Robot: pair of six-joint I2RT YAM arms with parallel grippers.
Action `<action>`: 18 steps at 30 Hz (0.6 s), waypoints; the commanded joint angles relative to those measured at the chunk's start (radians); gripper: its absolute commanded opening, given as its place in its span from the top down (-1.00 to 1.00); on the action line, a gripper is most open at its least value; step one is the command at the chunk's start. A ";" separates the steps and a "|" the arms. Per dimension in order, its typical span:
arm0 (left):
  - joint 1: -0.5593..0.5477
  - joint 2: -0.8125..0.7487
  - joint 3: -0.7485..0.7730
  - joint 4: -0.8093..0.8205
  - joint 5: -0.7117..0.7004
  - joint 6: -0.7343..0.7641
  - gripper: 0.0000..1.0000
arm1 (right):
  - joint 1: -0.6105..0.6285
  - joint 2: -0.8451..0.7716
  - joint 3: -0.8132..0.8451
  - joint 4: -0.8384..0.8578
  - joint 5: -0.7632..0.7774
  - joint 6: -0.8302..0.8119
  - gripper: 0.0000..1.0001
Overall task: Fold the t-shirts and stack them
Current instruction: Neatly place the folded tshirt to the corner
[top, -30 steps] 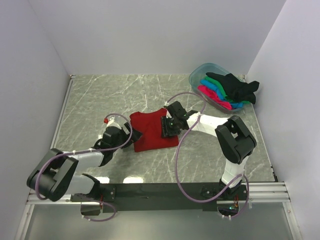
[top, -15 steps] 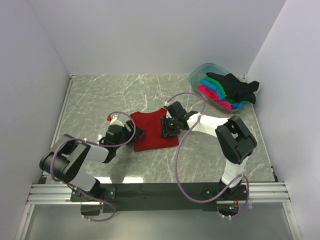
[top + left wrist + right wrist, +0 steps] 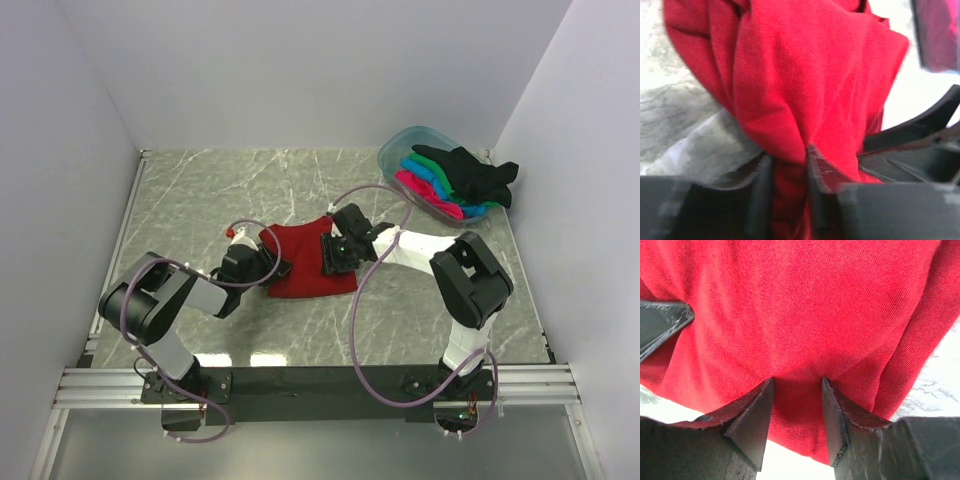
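T-shirt of rumpled red knit

I find nothing to read from here: no lettering, label, brand or number shows on the red shirt, the tub or the counter.

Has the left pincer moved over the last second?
Yes. The left pincer slid right, away from the table's left rail, onto the dark red t-shirt at its left edge, pinching its cloth.
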 commanded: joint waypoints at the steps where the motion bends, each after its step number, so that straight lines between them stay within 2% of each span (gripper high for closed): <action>1: -0.015 0.007 0.035 -0.147 -0.014 0.049 0.47 | 0.026 0.040 -0.017 -0.046 0.021 -0.006 -0.01; 2: -0.012 0.001 0.056 -0.176 -0.034 0.059 0.79 | 0.027 0.036 -0.017 -0.051 0.026 -0.009 -0.01; 3: -0.010 -0.015 0.068 -0.231 -0.044 0.082 0.99 | 0.026 0.020 -0.014 -0.055 0.029 -0.010 -0.01; 8: 0.019 -0.070 0.180 -0.425 -0.101 0.170 0.99 | 0.026 -0.050 0.005 -0.094 0.055 -0.024 -0.05; 12: 0.073 -0.104 0.272 -0.596 -0.101 0.309 0.99 | 0.021 -0.150 0.058 -0.161 0.128 -0.043 -0.11; 16: 0.136 -0.087 0.392 -0.758 -0.155 0.427 0.99 | -0.009 -0.248 0.106 -0.212 0.159 -0.055 -0.15; 18: 0.151 -0.073 0.429 -0.817 -0.239 0.486 0.99 | -0.034 -0.306 0.121 -0.221 0.156 -0.061 -0.16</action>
